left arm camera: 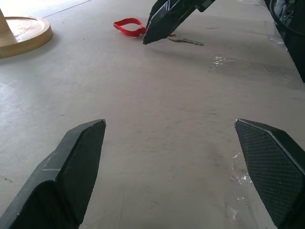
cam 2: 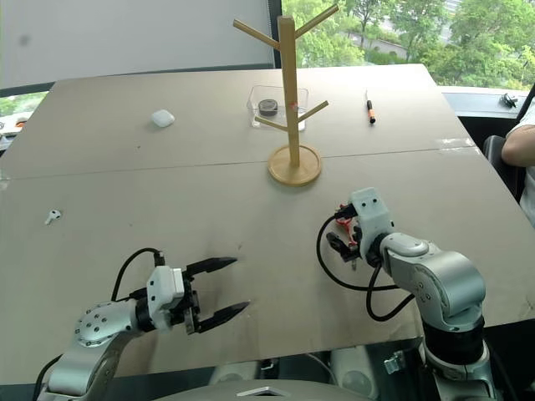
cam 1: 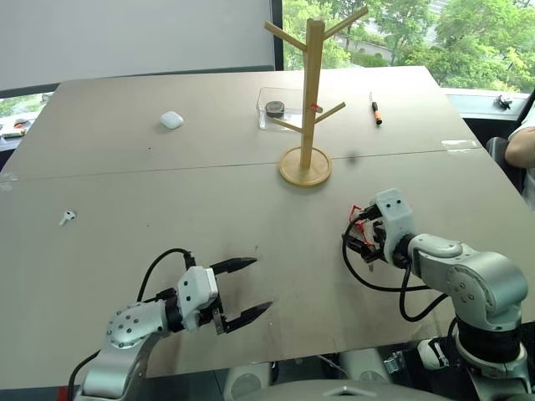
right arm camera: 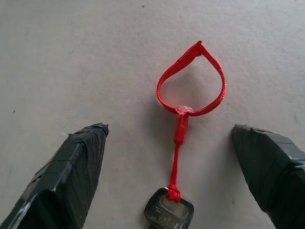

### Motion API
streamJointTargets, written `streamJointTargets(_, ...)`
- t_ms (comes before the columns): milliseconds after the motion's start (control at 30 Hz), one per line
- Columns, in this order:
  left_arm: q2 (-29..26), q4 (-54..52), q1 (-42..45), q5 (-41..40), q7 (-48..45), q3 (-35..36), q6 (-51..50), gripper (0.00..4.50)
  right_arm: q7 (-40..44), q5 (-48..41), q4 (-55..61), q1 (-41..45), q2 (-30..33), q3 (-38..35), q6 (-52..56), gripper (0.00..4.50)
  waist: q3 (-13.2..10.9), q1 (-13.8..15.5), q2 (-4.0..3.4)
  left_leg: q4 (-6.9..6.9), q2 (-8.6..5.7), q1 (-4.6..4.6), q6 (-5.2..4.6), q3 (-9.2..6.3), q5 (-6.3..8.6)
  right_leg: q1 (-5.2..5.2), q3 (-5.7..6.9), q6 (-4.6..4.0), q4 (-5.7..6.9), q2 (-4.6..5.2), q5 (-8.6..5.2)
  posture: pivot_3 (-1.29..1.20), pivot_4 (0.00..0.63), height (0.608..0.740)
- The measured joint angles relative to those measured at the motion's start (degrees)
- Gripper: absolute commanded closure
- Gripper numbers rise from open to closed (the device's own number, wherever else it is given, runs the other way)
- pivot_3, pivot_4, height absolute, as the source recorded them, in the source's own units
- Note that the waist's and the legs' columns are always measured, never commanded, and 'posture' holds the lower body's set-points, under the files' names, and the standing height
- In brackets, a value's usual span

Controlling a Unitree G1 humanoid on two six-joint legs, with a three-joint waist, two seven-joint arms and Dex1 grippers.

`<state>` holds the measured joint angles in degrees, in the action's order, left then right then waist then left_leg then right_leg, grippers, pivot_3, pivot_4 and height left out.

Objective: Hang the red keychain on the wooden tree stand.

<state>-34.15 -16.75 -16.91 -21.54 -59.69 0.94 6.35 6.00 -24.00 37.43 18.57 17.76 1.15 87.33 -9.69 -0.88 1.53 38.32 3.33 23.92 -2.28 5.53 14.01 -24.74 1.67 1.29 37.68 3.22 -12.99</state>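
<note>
Nearest you, the left gripper (cam 1: 247,289) stands wide over bare table (cam 1: 125,192). Your right gripper (right arm camera: 169,138), also wide, straddles the red keychain (right arm camera: 190,88) lying flat; the key's stamping looks unreadable. Beyond stand the wooden tree stand (cam 1: 311,100), a pen (cam 1: 375,109) and a clear tray (cam 1: 267,104).

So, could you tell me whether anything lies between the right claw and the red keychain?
Nothing visible does. The right claw is open, pointing down over the red keychain, which lies flat on the table between its fingers. The table from there to the wooden tree stand looks bare too.
</note>
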Motion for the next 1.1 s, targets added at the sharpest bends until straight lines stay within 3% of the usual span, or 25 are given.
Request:
streamJointTargets(33, 0.0, -0.4, 0.2, 0.0, 0.2, 0.0, -0.3, 0.02, 0.0, 0.1, 0.0, 0.0, 0.0, 0.2, 0.0, 0.0, 0.0, 0.0, 0.0, 0.0, 0.0, 0.0, 0.0, 0.0, 0.0, 0.0, 0.0, 0.0, 0.0, 0.0, 0.0, 0.0, 0.15, 0.74)
streamJointTargets(133, 0.0, -1.9, 0.9, 0.0, 1.5, -0.6, -1.9, 0.0, 0.2, 0.8, -0.3, 0.2, 0.0, 0.4, -0.1, 0.93, 0.0, 0.0, 0.01, 0.0, 0.0, 0.0, 0.0, 0.0, 0.0, 0.0, 0.0, 0.01, -0.01, 0.0, -0.01, 0.0, 0.15, 0.74)
streamJointTargets(233, 0.0, -3.4, 1.2, 0.0, 2.7, -1.0, -3.4, 0.0, 0.4, 1.2, -0.6, 0.4, 0.0, 0.3, 0.0, 2.54, 0.0, 0.0, 0.0, -0.04, 0.0, 0.0, 0.0, 0.0, 0.0, -0.02, 0.0, 0.0, -0.01, -0.01, 0.0, 0.0, 0.15, 0.74)
streamJointTargets(400, -0.1, -5.0, 1.3, -0.1, 4.1, -1.0, -5.3, 0.0, 1.3, 1.2, -0.6, 0.6, 0.0, 0.9, 0.0, 4.34, 0.0, 0.0, 0.0, -0.08, 0.0, 0.0, 0.0, 0.0, 0.0, -0.02, 0.0, -0.02, -0.03, -0.02, -0.02, 0.0, 0.15, 0.74)
streamJointTargets(600, -0.3, -9.2, 2.4, -1.2, 6.9, -1.0, -9.6, 0.0, 2.4, 1.4, -0.8, 0.5, 1.1, 1.5, -1.9, 4.46, 0.0, 0.0, 0.0, -0.07, 0.0, 0.01, 0.0, 0.0, 0.0, -0.02, 0.0, 0.0, -0.05, 0.0, -0.03, 0.0, 0.15, 0.74)
streamJointTargets(767, 1.7, -10.9, 5.4, -3.0, 12.0, -0.9, -14.9, 0.0, 9.4, 2.2, -0.6, -0.1, 4.6, 2.3, -21.2, 4.46, -0.1, 0.0, -0.02, -0.08, -0.02, 0.03, 0.0, -0.02, 0.0, -0.02, 0.0, 0.06, -0.07, -0.08, -0.06, 0.0, 0.15, 0.74)
streamJointTargets(900, 4.7, -12.3, 14.7, -7.2, 20.0, 0.8, -23.4, 0.0, 13.4, 5.5, -0.6, 1.3, 7.8, 3.6, -35.2, 4.46, -0.1, 0.2, 0.0, -0.01, -0.08, 0.04, 0.0, -0.07, -0.01, 0.02, 0.02, 0.31, -0.05, -0.13, 0.08, 0.0, 0.15, 0.74)
streamJointTargets(1100, 8.5, -12.3, 24.9, -8.7, 28.9, 1.4, -30.6, 0.0, 14.5, 12.1, -6.7, 6.1, 8.7, 6.5, -47.7, 4.46, -0.1, 0.1, 0.02, -0.01, -0.15, 0.04, 0.01, -0.03, -0.02, 0.01, -0.04, 0.28, -0.05, -0.22, 0.1, 0.0, 0.15, 0.74)
